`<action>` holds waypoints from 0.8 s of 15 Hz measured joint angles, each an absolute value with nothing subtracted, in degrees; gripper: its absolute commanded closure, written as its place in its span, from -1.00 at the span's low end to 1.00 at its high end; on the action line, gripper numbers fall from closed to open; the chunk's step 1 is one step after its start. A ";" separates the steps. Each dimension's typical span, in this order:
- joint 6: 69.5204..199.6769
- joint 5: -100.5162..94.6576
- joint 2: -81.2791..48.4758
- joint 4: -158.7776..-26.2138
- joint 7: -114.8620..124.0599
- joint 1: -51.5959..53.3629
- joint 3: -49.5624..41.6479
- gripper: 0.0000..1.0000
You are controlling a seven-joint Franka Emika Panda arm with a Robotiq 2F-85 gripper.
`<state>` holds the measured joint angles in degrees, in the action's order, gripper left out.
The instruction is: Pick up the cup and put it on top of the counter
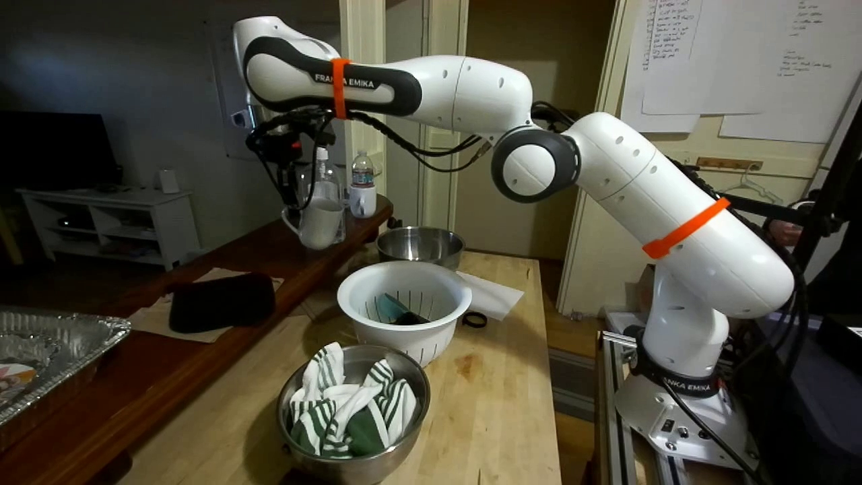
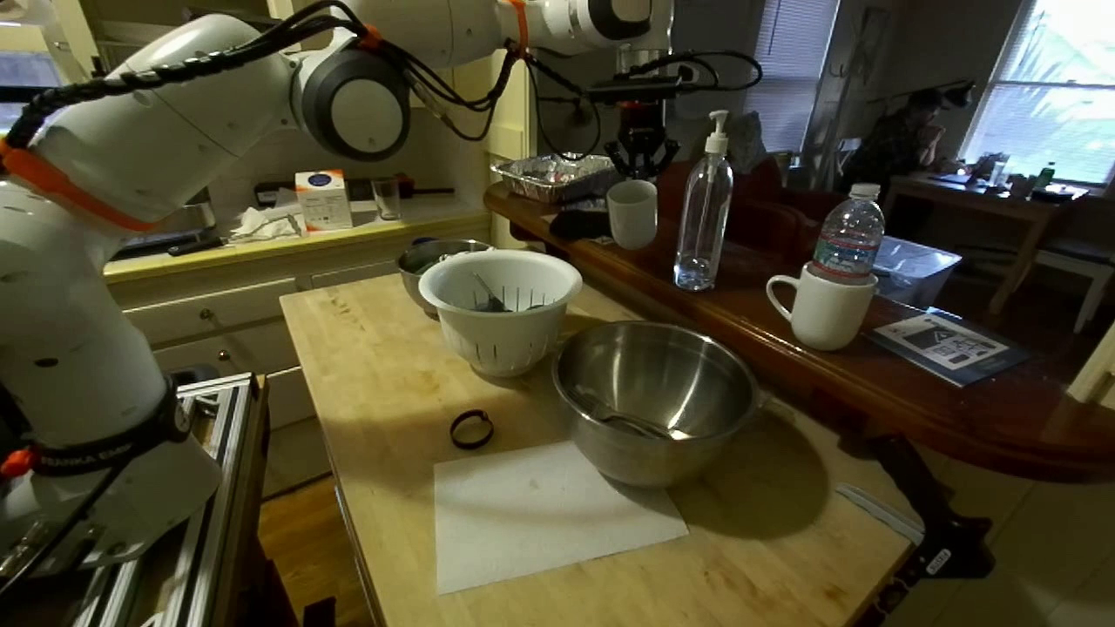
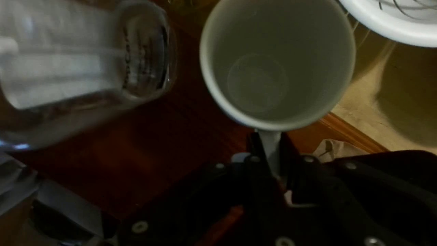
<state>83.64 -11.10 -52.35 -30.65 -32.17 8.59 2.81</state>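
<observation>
Your hand (image 3: 270, 152) pinches the cup (image 3: 259, 82) by its handle (image 3: 269, 140); cup hangs below it, near the counter's (image 1: 252, 249) long edge.

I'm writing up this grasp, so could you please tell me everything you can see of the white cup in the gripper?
The cup is a plain white mug with a round, wide mouth and a side handle; it looks like smooth ceramic. In the wrist view its inside looks empty. The gripper pinches it by the handle, and nothing else is seen touching it. Mouth up but slightly tilted, it appears to hang above the dark wooden counter, near its edge.
</observation>
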 measured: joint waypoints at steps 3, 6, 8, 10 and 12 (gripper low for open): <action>83.83 -11.10 -52.75 -30.64 -40.24 9.50 3.27 0.92; 82.48 -11.21 -52.56 -30.46 -49.04 9.61 3.27 0.69; 81.54 -11.44 -52.51 -30.43 -52.11 9.46 3.11 0.69; 81.48 -11.46 -52.50 -30.43 -52.99 9.36 3.11 0.92; 81.53 -11.92 -52.55 -30.70 -56.30 9.56 3.08 0.92</action>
